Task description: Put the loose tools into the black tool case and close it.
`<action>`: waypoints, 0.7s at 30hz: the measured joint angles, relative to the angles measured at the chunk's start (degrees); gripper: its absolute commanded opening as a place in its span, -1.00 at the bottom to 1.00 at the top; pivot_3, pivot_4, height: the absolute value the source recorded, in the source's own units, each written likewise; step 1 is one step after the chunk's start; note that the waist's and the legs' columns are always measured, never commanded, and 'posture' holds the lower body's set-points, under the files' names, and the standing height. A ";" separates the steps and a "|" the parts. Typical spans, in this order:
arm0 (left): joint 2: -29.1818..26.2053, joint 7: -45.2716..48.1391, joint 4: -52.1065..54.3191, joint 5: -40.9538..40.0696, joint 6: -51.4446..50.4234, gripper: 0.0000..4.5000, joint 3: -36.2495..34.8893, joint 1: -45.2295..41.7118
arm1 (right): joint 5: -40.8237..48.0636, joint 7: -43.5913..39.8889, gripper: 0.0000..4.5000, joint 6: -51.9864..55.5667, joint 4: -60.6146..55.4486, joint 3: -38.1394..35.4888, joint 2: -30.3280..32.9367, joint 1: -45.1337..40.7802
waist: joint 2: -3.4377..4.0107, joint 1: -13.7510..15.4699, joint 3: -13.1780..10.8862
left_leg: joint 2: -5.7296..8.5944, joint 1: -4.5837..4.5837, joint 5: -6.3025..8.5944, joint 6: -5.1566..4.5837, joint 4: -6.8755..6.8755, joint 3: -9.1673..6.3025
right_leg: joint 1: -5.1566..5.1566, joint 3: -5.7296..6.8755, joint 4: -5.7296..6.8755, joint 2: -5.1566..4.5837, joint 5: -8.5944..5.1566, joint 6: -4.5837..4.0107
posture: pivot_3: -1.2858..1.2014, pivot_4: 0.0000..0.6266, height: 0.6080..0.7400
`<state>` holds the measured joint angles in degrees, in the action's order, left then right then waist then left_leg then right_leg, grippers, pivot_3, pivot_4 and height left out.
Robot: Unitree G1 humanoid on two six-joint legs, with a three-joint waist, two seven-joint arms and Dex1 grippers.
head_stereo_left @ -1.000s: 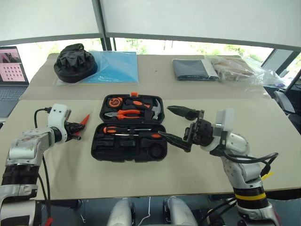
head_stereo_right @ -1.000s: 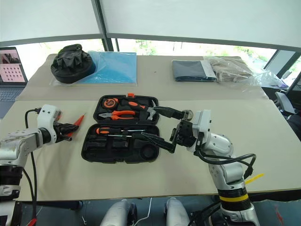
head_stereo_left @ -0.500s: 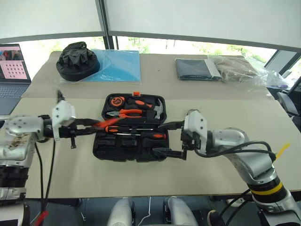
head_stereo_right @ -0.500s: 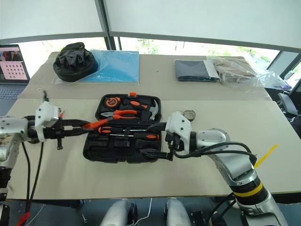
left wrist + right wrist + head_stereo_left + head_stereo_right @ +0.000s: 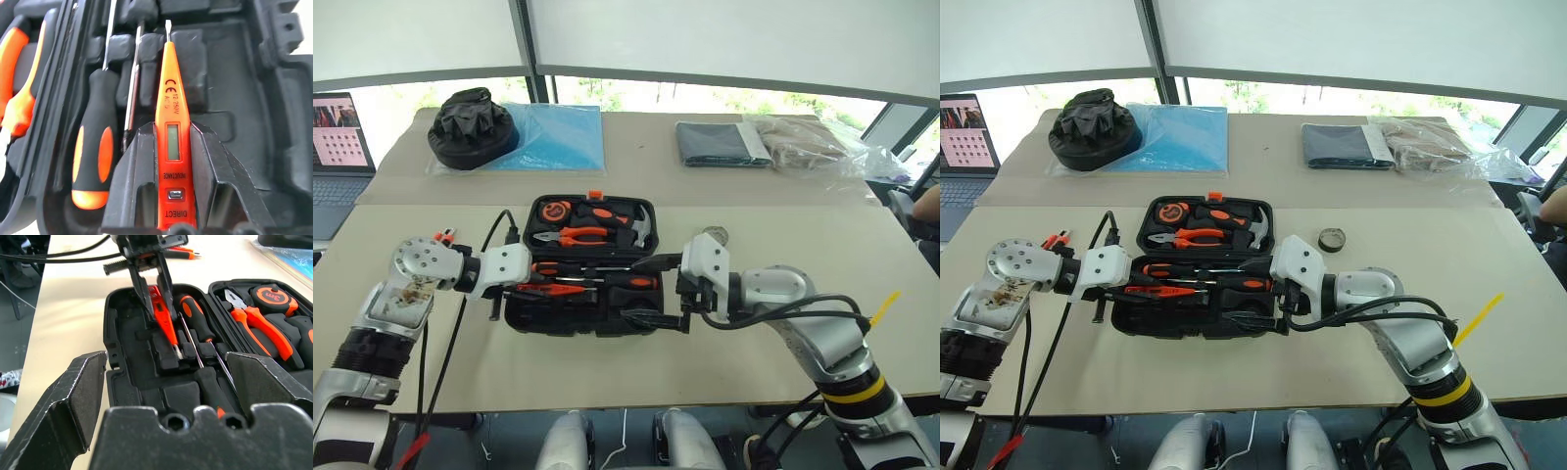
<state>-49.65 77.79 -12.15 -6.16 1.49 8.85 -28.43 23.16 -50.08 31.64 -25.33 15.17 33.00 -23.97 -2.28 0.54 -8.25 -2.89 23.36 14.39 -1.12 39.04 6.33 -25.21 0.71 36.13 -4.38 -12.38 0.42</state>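
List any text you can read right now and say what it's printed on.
"CE", "12-250V", "INDUCTANCE", "DIRECT": on the slim orange screwdriver held in the left pincer over the black tool case; the line under "12-250V" is unclear.
"3m": on the round tape measure.
The laptop screen: too small to read.

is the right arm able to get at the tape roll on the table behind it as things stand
Probably yes: the small black tape roll lies alone on bare table just beyond the right gripper, whose jaws are open and empty.
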 measured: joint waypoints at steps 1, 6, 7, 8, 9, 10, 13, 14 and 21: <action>0.21 -0.11 -0.01 0.07 -0.93 -0.79 0.04 -0.23 | -0.01 -0.04 1.00 0.00 0.00 0.00 -0.04 0.00 | 0.00 0.00 0.00 | 0.00 0.00 0.00 0.00 0.00 0.00 | 0.00 0.00 0.00 0.00 0.00 0.00 | 0.03 -0.52 1.00; -0.40 0.97 0.11 1.52 -1.04 -0.79 1.20 -0.92 | -0.01 -0.05 1.00 0.00 0.00 0.00 -0.22 0.00 | 0.00 -0.08 0.00 | 0.00 -0.03 0.00 0.00 0.00 0.01 | 0.01 -0.01 0.02 0.01 -0.01 0.01 | 0.03 -0.52 1.00; -0.42 1.33 0.11 1.58 -1.02 -0.79 1.24 -0.99 | -0.01 -0.02 1.00 0.00 0.00 -0.02 -0.22 0.00 | 0.00 -0.10 0.00 | 0.00 -0.03 0.00 0.00 0.00 0.00 | 0.01 -0.01 0.03 0.01 -0.01 0.01 | 0.03 -0.52 1.00; -0.43 1.63 0.11 1.61 -0.88 -0.79 1.33 -1.12 | -0.01 0.00 1.00 0.00 0.00 -0.02 -0.23 0.00 | 0.00 -0.10 0.00 | 0.00 -0.03 0.00 0.00 0.00 0.00 | 0.01 -0.01 0.04 0.01 -0.01 0.00 | 0.03 -0.52 1.00; -0.44 1.81 0.14 1.68 -0.71 -0.79 1.43 -1.26 | -0.01 0.00 1.00 0.00 0.00 -0.02 -0.23 0.00 | 0.00 -0.09 0.00 | 0.00 -0.03 0.00 0.00 0.00 0.00 | 0.01 -0.01 0.04 0.01 -0.01 0.01 | 0.03 -0.52 1.00; -0.45 1.84 0.16 1.92 -0.77 -0.79 1.57 -1.36 | -0.02 0.00 1.00 0.00 0.01 -0.03 -0.23 0.01 | 0.00 -0.10 0.00 | 0.00 -0.04 0.00 0.00 0.01 0.00 | 0.01 -0.02 0.04 0.01 -0.01 0.01 | 0.03 -0.52 1.00; -0.54 1.86 0.53 3.10 -0.97 -0.79 2.37 -2.01 | -0.08 0.02 1.00 0.00 0.01 -0.02 -0.23 0.00 | 0.00 -0.05 0.00 | 0.01 -0.04 0.00 0.00 0.01 0.00 | 0.03 -0.02 0.03 0.00 -0.01 0.01 | 0.03 -0.52 1.00; -0.66 1.80 0.97 3.64 -1.14 -0.79 2.59 -2.15 | -0.11 0.03 1.00 0.00 0.01 -0.02 -0.23 0.00 | 0.00 -0.05 0.00 | 0.01 -0.05 0.00 0.00 0.01 0.00 | 0.04 -0.02 0.03 0.00 -0.01 0.01 | 0.03 -0.52 1.00; -0.67 1.66 2.86 6.23 -4.43 -0.79 4.34 -3.03 | -0.50 0.08 1.00 0.00 0.14 -0.03 -0.37 0.00 | 0.01 -0.17 0.01 | 0.01 -0.13 0.00 0.00 0.01 0.01 | 0.09 -0.04 0.06 0.01 -0.01 0.02 | 0.03 -0.52 1.00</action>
<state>-50.32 79.45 -9.28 0.07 -2.94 13.18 -31.47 22.66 -50.00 31.64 -25.19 15.15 32.63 -23.97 -2.27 0.37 -8.24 -2.88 23.22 14.40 -1.12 39.04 6.34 -25.12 0.67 36.19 -4.37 -12.40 0.44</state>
